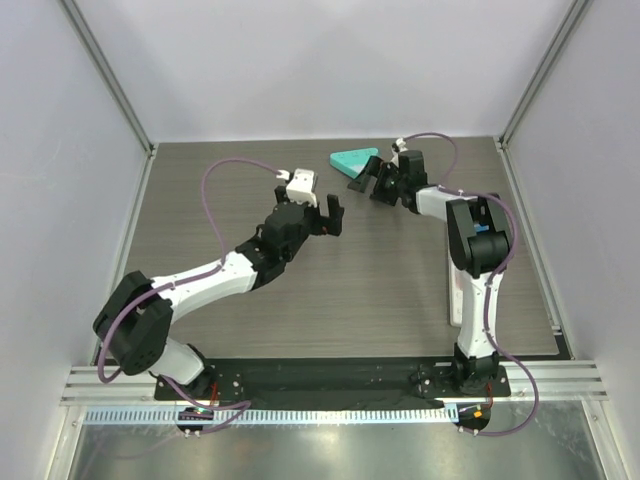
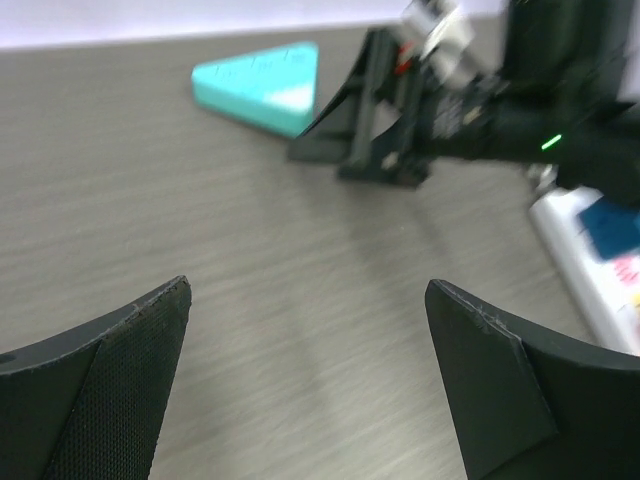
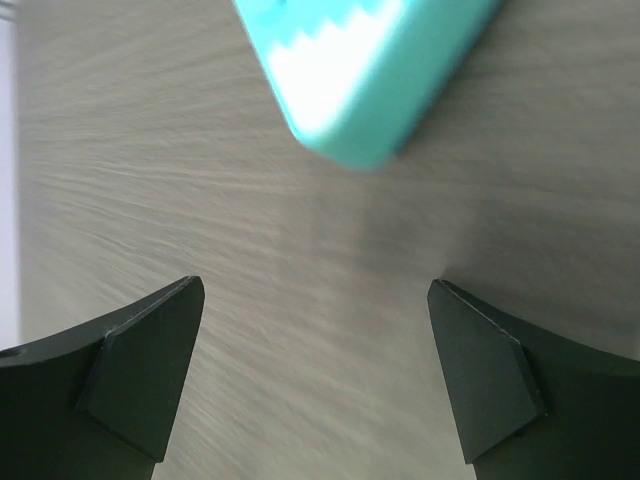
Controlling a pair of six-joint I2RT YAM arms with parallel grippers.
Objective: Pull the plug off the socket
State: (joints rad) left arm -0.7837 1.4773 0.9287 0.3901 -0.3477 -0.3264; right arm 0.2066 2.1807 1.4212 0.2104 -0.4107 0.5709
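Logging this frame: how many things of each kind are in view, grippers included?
Teal triangular tray: 1
White power strip: 1, largely hidden behind the right arm in the top view
Grippers: 2, the left gripper and the right gripper, both open and empty
Total: 4
No plug can be made out.

socket | white strip, blue/pink outlets | flat, right side, partly hidden
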